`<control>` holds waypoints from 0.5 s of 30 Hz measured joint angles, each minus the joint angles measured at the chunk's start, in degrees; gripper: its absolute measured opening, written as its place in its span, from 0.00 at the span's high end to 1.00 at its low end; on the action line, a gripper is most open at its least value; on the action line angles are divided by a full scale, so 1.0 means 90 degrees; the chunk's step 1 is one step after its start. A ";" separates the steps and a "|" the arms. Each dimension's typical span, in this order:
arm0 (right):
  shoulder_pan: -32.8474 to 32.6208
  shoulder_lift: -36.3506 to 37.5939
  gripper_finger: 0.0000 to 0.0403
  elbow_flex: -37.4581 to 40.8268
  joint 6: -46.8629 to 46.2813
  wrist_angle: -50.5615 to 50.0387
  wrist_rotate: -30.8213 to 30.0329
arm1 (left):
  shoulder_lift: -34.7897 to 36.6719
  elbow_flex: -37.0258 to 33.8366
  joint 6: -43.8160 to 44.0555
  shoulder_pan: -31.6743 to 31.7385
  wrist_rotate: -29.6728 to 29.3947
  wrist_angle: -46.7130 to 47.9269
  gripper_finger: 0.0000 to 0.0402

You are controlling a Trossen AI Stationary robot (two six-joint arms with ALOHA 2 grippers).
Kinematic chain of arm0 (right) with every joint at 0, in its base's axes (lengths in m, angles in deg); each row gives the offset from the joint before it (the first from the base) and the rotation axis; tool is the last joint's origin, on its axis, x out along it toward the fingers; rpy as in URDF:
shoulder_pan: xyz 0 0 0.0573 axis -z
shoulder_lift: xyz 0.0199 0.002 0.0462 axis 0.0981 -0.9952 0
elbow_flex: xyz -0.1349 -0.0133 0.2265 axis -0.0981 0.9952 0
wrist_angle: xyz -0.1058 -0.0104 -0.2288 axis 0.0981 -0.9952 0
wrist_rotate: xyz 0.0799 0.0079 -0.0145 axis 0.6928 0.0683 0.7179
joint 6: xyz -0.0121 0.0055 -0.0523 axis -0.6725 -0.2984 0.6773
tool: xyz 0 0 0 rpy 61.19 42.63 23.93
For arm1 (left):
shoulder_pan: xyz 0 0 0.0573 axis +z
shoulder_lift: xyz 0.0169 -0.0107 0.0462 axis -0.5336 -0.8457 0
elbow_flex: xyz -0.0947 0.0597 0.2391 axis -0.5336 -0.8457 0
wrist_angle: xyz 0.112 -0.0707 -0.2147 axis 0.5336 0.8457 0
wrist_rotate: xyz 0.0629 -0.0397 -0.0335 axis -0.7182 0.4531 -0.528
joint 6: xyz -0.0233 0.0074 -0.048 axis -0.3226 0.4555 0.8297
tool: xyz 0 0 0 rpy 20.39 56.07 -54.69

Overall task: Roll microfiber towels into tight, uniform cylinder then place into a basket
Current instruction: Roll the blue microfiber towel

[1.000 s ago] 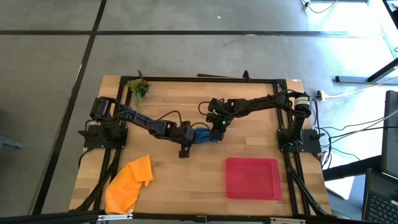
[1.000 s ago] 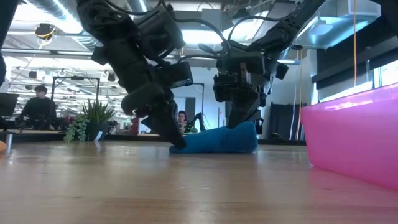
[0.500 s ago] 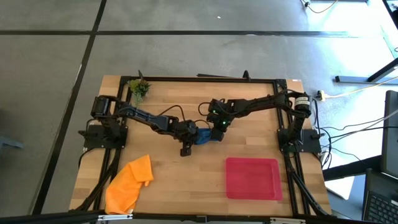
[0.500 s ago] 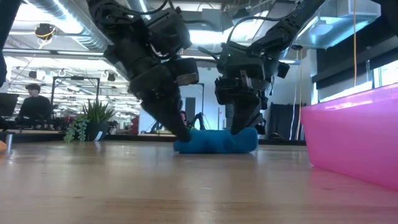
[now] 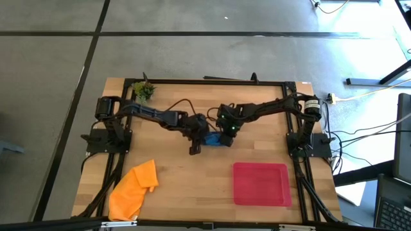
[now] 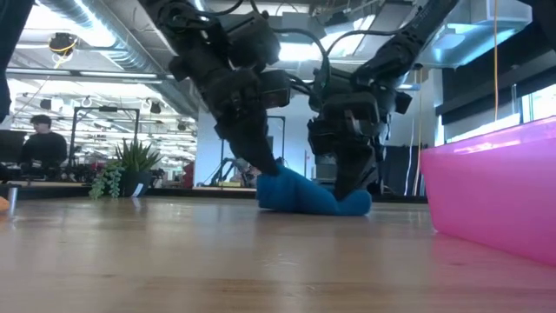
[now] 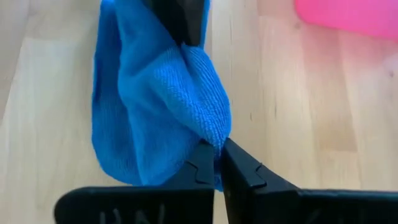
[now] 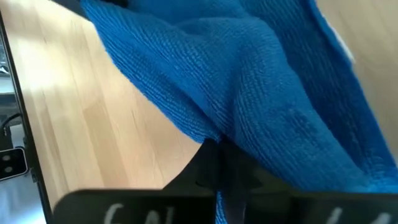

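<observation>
Both grippers are pinching the blue towel (image 5: 214, 139) mid-table, the left gripper (image 7: 219, 157) clamped on one edge and the right gripper (image 8: 217, 146) clamped on the other, while the orange towel (image 5: 133, 188) and red tray (image 5: 261, 184) sit nearer the front edge.

Blue towel (image 7: 155, 106) pinched between closed fingers (image 7: 242, 171)

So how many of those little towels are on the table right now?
2. The blue towel lies mid-table, pinched by both arms' fingers. The orange towel sits crumpled near the front left corner, untouched. None show in the red tray.
</observation>
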 joint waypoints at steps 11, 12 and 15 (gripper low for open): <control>-0.0001 0.0000 0.99 0.0102 0.0000 0.0148 0.0002 | 0.0000 0.0073 0.1111 0.0592 0.0777 0.0106 1.00; 0.0000 0.0000 0.99 0.0102 0.0000 0.0159 0.0002 | 0.0000 0.0073 0.1157 0.0640 0.0804 0.0107 1.00; 0.0000 0.0000 0.99 0.0103 0.0000 0.0171 -0.0004 | -0.0039 0.0079 0.1290 0.0731 0.0814 0.0087 1.00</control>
